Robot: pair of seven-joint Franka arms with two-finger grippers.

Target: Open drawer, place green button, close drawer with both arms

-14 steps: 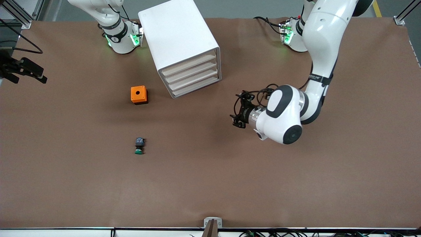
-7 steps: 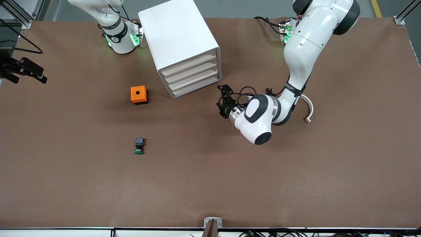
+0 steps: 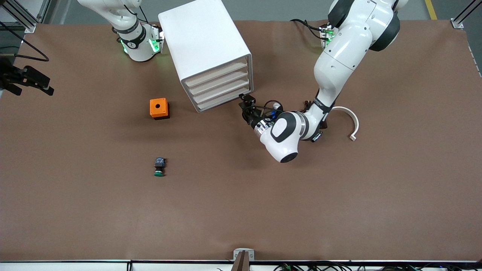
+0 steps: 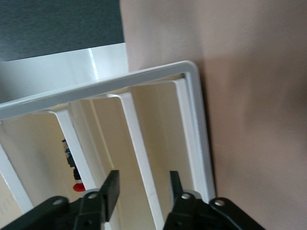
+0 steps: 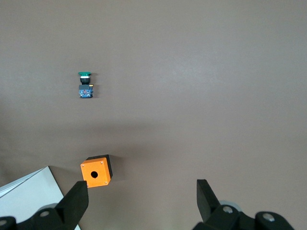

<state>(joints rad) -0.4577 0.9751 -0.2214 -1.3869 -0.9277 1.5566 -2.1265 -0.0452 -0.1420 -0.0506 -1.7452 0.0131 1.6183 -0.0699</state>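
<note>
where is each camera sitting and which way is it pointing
Front view: high across the table, facing both bases; shows the left hand at the cabinet.
Left wrist view: on the left arm, facing the drawer fronts; its fingers show.
Right wrist view: on the right arm, looking down; right hand open.
Front and right wrist views share the button and orange box.

My left arm swung in across the table toward the cabinet (image 3: 211, 52); my left gripper (image 3: 245, 104) now sits at the corner of the lowest drawer (image 3: 224, 100) front, and its fingers (image 4: 111, 190) have narrowed. The white curved piece (image 3: 354, 117) is now uncovered.
</note>
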